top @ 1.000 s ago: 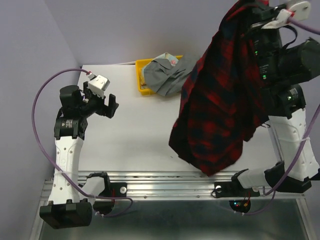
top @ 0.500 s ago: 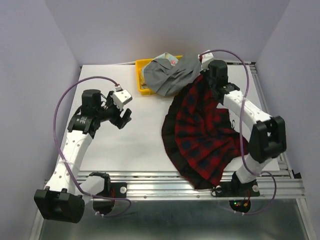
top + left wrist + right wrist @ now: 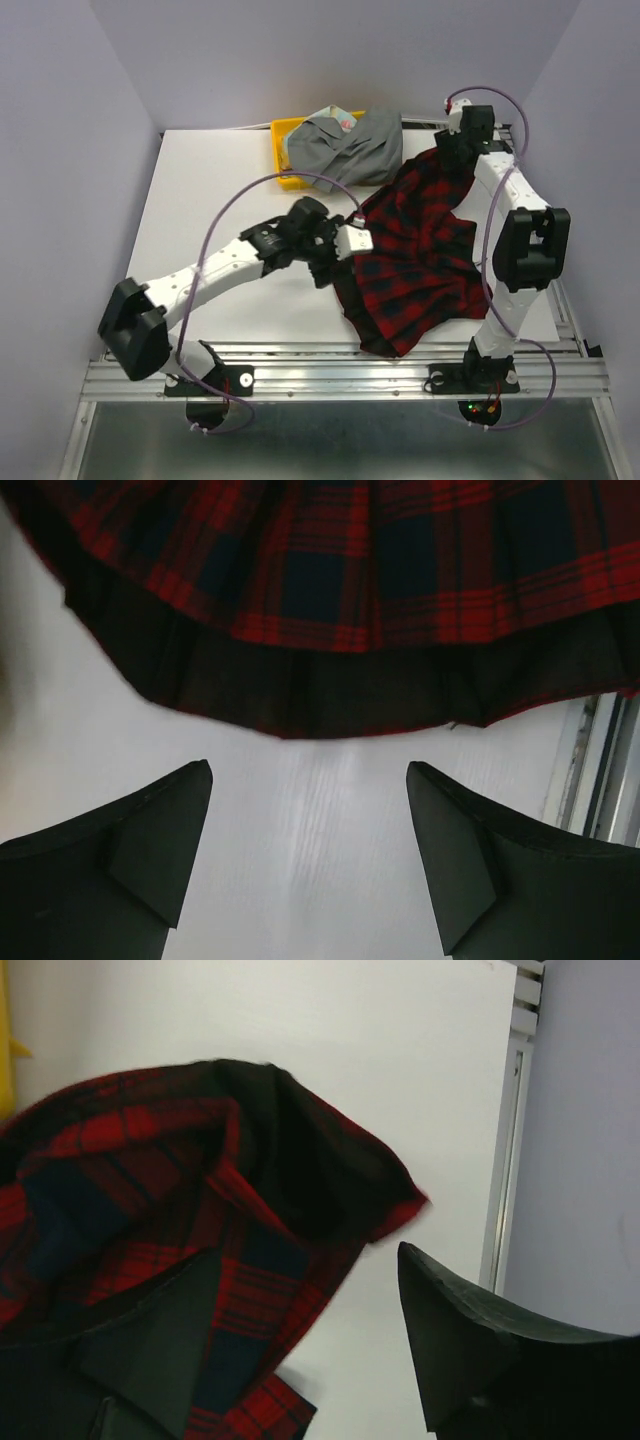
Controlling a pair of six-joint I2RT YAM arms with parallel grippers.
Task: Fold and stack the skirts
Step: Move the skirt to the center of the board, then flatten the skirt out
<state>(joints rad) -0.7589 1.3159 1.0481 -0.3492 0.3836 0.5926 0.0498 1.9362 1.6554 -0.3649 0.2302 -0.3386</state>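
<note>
The red-and-black plaid skirt (image 3: 420, 255) lies spread and rumpled on the right half of the table (image 3: 210, 200). My right gripper (image 3: 453, 152) is at the skirt's far corner. In the right wrist view it (image 3: 305, 1270) stands open, with the corner of the plaid cloth (image 3: 150, 1190) lying loose under and between its fingers. My left gripper (image 3: 328, 268) reaches across to the skirt's left hem. It (image 3: 310, 780) is open over bare table, the dark hem (image 3: 330, 695) just ahead. The grey skirt (image 3: 350, 150) is draped over the yellow tray (image 3: 280, 155), and a bit of the floral skirt (image 3: 336, 119) shows behind it.
The tray stands at the table's far edge, middle. A metal rail (image 3: 350, 365) runs along the near edge and another (image 3: 508, 1150) along the right side. Purple walls close in on both sides.
My right arm brought the plaid skirt down from high above onto the table, moved back to the far right and opened. My left arm swung right to the skirt's hem.
</note>
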